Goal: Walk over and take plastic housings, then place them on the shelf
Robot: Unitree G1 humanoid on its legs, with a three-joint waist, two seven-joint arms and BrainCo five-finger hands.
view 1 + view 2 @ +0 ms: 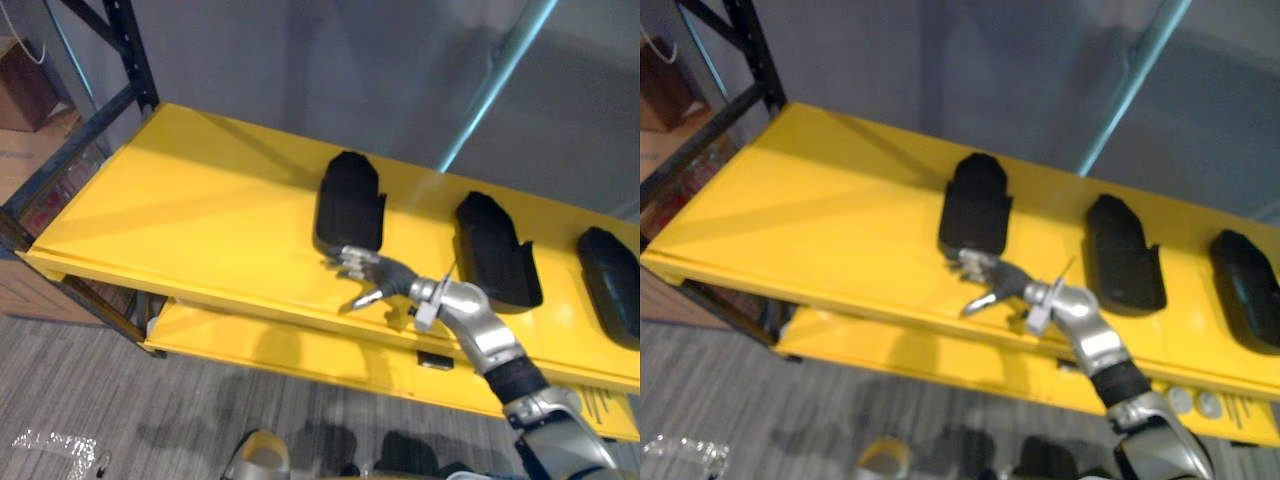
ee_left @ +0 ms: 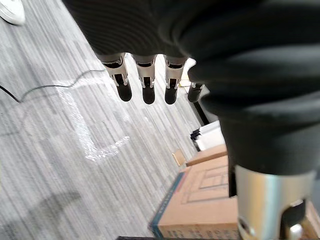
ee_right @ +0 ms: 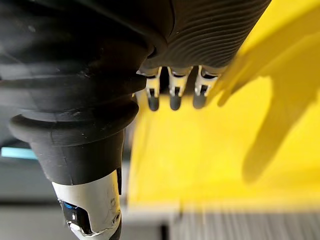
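Three black plastic housings down flat on the yellow shelf (image 1: pixel 200 210), strung out in a row and well apart from one another: left housing (image 1: pixel 350 200) at centre frame, middle housing (image 1: pixel 495 250) to its right, right housing (image 1: pixel 612 285) cut off by the right edge. Just below the left housing in the frame, the right hand (image 1: pixel 365 272), spread wide and relaxed, thumb out, nothing held. Tips just beside that housing's near end, contact or a hair of a gap impossible to call. Same reading from the right wrist view: straight fingers (image 3: pixel 172 92) over bare yellow, no part between them. Over on the other side, the left hand (image 2: pixel 145 82) hanging above the grey carpeted floor (image 2: pixel 60 150), loosely straight, empty, a cardboard box (image 2: pixel 200 200) beyond it. As for progress: three placements looking done, and an open hand next to the left housing pointing to the release step of that one. Plenty of bare yellow toward the left of the frame for more. Number left to fetch: cannot tell; if any, another walk and pick-up ahead. Below, a lower yellow tier (image 1: pixel 300 350); at upper left, the dark rack upright (image 1: pixel 135 55).
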